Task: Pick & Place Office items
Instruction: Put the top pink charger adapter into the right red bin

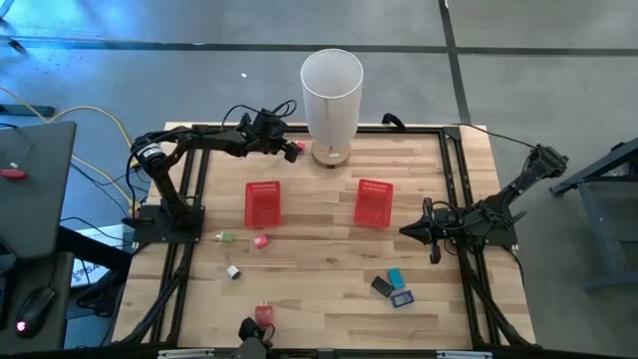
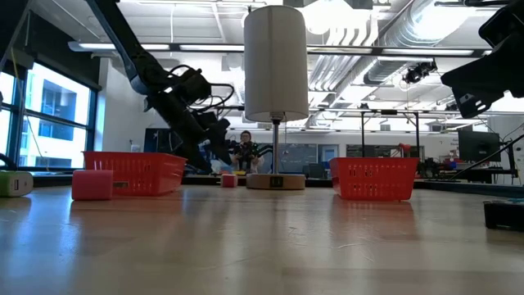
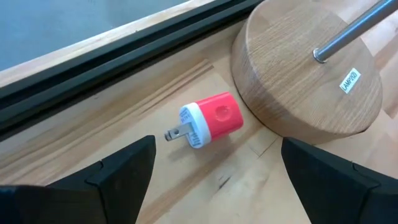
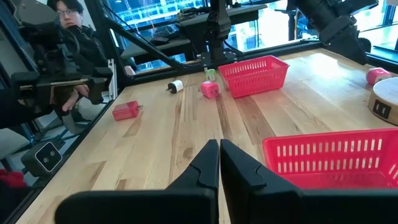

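High view: left gripper (image 1: 292, 148) sits at upper centre-left of the frame, by the back edge of the desk (image 1: 319, 259), its fingers (image 3: 124, 168) spread apart and holding nothing, just over a red plug adapter (image 1: 298, 149). Left wrist view shows that red plug adapter with white collar and metal prongs lying on its side between the two finger tips, touching neither, right beside the round wooden lamp base (image 3: 311, 74). Tall white lamp shade (image 1: 331, 92) stands at top centre. Two red mesh baskets sit mid-frame, left basket (image 1: 263, 202) and right basket (image 1: 374, 202). Right gripper (image 1: 407, 230) waits at centre-right, just right of the right basket, fingers (image 4: 205, 171) pressed together, empty. Other office items lie loose on the desk: green-and-white piece (image 1: 225, 236) and pink piece (image 1: 260, 240) below the left basket, small white-and-black piece (image 1: 233, 271) lower left, red piece (image 1: 264, 314) at bottom centre-left, teal piece (image 1: 396, 277), black piece (image 1: 382, 287) and blue piece (image 1: 402, 297) clustered lower right. Right wrist view has a seated person (image 4: 74, 37) at upper left beyond the desk.
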You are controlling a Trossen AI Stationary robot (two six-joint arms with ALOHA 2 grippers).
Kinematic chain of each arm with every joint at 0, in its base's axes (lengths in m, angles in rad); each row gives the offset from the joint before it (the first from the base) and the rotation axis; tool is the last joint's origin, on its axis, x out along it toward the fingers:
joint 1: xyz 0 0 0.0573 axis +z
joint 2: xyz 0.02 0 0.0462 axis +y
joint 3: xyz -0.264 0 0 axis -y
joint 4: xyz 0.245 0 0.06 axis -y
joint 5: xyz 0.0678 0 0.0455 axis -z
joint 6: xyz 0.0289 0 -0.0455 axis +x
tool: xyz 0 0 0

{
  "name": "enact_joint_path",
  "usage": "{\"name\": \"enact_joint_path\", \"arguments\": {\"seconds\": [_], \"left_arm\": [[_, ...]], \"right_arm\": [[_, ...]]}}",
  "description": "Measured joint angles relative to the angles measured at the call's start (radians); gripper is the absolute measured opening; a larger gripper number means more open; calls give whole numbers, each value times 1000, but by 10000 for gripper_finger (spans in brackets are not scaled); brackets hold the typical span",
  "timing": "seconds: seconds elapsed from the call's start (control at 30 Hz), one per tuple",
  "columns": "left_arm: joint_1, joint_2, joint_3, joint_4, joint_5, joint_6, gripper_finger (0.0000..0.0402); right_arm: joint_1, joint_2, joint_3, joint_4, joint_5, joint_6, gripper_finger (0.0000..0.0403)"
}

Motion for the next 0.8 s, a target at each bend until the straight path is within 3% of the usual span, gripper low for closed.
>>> {"name": "enact_joint_path", "arguments": {"seconds": [0.3,0.57,0.8], "left_arm": [[-27,0,0,2,-6,57,340],[-118,0,-1,42,-252,82,340],[-158,0,-1,71,-316,-15,340]], "right_arm": [[0,0,0,-6,0,0,2],[0,0,0,-6,0,0,2],[0,0,0,-6,0,15,2]]}}
